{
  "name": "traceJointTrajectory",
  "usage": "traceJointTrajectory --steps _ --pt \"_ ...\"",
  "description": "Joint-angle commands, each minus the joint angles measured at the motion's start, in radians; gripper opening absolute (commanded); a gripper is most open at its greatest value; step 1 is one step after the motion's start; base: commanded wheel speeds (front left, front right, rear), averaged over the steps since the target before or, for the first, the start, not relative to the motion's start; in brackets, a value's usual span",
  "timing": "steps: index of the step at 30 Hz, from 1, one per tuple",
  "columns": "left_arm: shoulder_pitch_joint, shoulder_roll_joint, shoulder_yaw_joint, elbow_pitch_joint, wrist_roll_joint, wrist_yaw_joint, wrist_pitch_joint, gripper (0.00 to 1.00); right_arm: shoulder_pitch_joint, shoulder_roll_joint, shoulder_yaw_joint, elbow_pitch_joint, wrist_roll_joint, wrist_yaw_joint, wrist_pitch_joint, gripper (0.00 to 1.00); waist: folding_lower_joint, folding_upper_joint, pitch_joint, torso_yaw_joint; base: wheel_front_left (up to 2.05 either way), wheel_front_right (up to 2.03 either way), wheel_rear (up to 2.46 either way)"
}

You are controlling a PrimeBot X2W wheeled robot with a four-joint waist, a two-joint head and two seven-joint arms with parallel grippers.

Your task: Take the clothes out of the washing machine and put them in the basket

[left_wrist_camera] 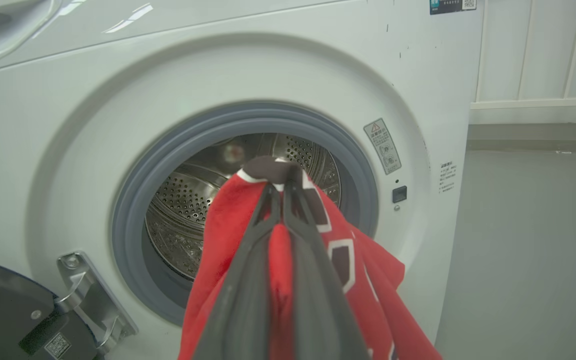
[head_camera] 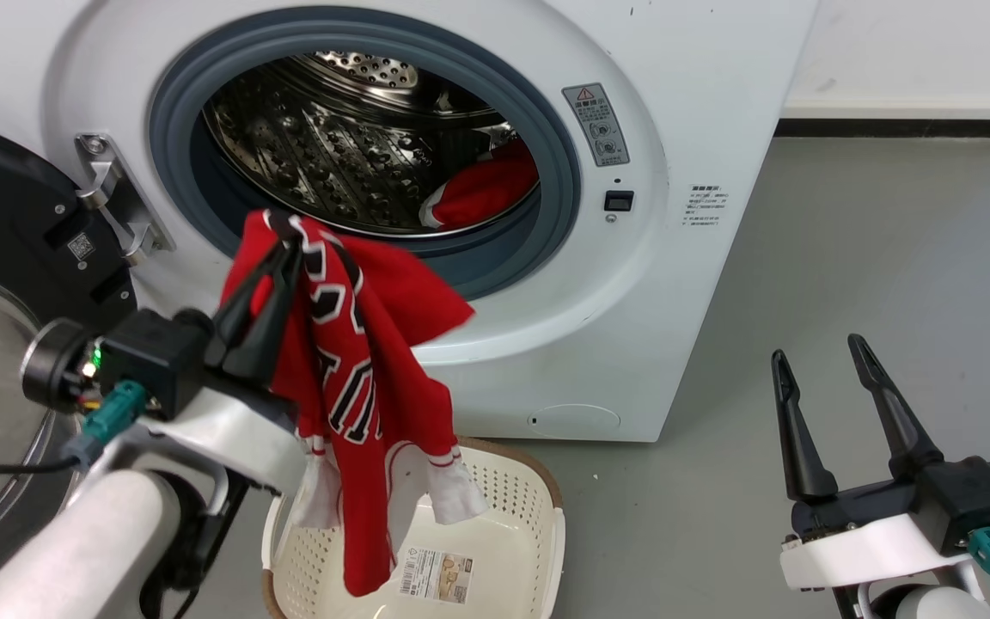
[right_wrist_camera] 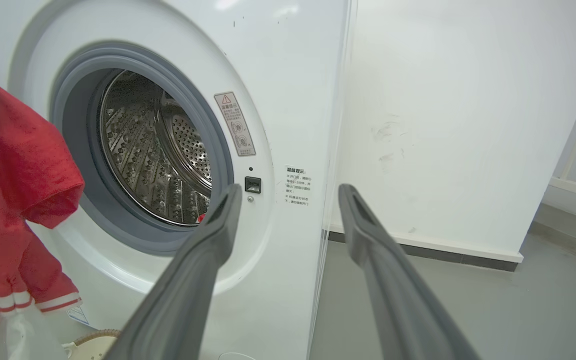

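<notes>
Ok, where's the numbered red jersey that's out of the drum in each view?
Head view: numbered jersey left of centre, hanging from the left gripper above the basket.
Left wrist view: bottom centre, draped around shut jaws.
Right wrist view: left edge.
Shared landmark: the warning sticker on the washing machine.

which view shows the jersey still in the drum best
The head view: the jersey in the drum lies plainly at its lower right. The right wrist view catches a red speck; in the left wrist view the held jersey covers that spot.
</notes>
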Motion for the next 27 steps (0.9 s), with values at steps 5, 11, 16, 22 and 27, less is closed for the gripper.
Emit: traceJointTrajectory --steps 5,11,16,22,27 --pt "0.068 -0.002 -0.035 0.029 -0.015 -0.008 0.005 0.0 -0.009 0.001 0.002 -0.003 0.0 -0.001 -0.002 1.0 0.0002 0.0 0.029 -0.017 0.0 0.0 0.0" --pt "0.112 -0.048 -0.076 0.2 -0.05 -0.052 -0.022 0.0 -0.033 0.001 0.01 -0.01 -0.025 -0.001 -0.002 1.0 0.0002 0.0 0.094 -0.053 0.0 0.0 0.0" --pt "0.091 -0.102 -0.102 0.441 -0.072 -0.114 -0.054 0.0 -0.062 0.001 0.017 -0.02 -0.043 -0.001 -0.002 1.0 0.0002 0.0 0.175 -0.1 0.0 0.0 0.0" --pt "-0.023 -0.209 -0.128 0.794 -0.072 -0.201 -0.095 0.0 -0.109 0.001 0.025 -0.048 -0.062 -0.001 -0.002 1.0 0.0002 0.0 0.307 -0.178 0.0 0.0 0.0" --pt "-0.099 -0.255 -0.133 0.982 -0.068 -0.253 -0.116 0.0 -0.131 0.001 0.021 -0.068 -0.034 -0.001 -0.002 1.0 0.0002 0.0 0.378 -0.232 0.0 0.0 0.0"
